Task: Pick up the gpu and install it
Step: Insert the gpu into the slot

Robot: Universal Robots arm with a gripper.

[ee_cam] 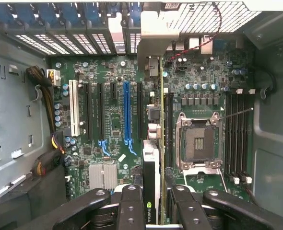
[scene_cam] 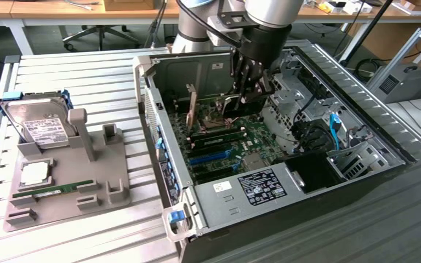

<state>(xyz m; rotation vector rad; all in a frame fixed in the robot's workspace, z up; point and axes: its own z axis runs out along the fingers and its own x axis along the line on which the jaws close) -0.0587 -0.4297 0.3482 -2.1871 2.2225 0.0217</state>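
**While pinched in the gripper, the gpu stands edge-on inside the case**

Where the arm (scene_cam: 269,16) reaches down into the open computer case (scene_cam: 357,104), toward one o'clock from the exterior view's centre, the gripper (ee_cam: 153,205) has its jaws drawn partway together onto the gpu (ee_cam: 150,158). Black fingers (ee_cam: 132,206) press on both faces of the card, one on the cooler side with its printed logo, the other on the green board side. The gpu stands on edge above the motherboard (ee_cam: 112,129). It runs lengthwise between the long blue slot (ee_cam: 127,105) and the open CPU socket (ee_cam: 199,141), and its silver bracket (ee_cam: 153,36) is at the end nearest the case's slotted rear wall. Whether its lower edge sits in a slot cannot be told.

Well apart from the case, at eight o'clock in the exterior view, a grey tray (scene_cam: 115,170) lies on the slatted table (scene_cam: 72,71). A hard drive (scene_cam: 39,123) leans at the tray's twelve o'clock end. A narrow RAM stick (scene_cam: 53,190) lies toward its six o'clock end, and a square processor chip (scene_cam: 35,173) sits between them.
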